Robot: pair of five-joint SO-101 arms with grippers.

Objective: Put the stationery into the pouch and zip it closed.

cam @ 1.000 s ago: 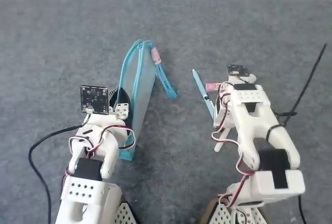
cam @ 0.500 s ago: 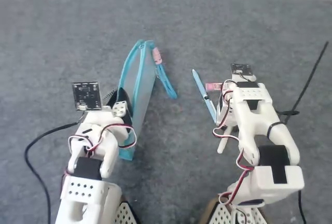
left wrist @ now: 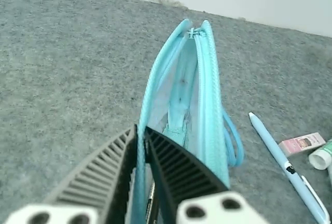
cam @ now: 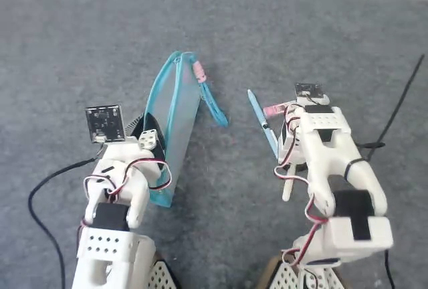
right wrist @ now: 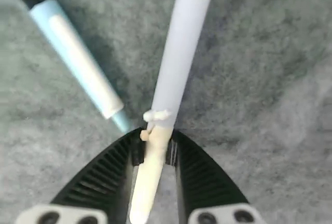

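Left side: my left hand (left wrist: 141, 130) has its jaws together, pinching the near rim of the pouch (left wrist: 202, 94).
Right side: my right hand (right wrist: 155, 138) is clamped on a pale pen (right wrist: 179, 53), low over the desk (cam: 80, 48), well out on the pouch's strap side.
Just changed, left: over the last second my left wrist has rolled outward, away from the pouch's strap side. It took the pinched rim with it, so the mouth gapes a touch wider.
Just changed, right: the right jaws have closed on the pale pen, and the arm has barely moved.
What it means: I'd say the mouth is being held open for loading. The pale pen is gripped but not yet carried across, and zipping is a long way off.
Hands: two, both occupied.
Pouches: one, teal, zip open, with a pink tab (cam: 199, 70) at its far end.
Pens: two. One is the pale pen in my grip. The other is a blue pen (cam: 262, 123) lying between the pouch and my right hand.
Small bits: one pink eraser (cam: 273, 110) just beyond the blue pen from the pouch.
Still outside the pouch: three pieces by my count.
Inside the pouch: something dark and slim low between the walls; I can't tell what.
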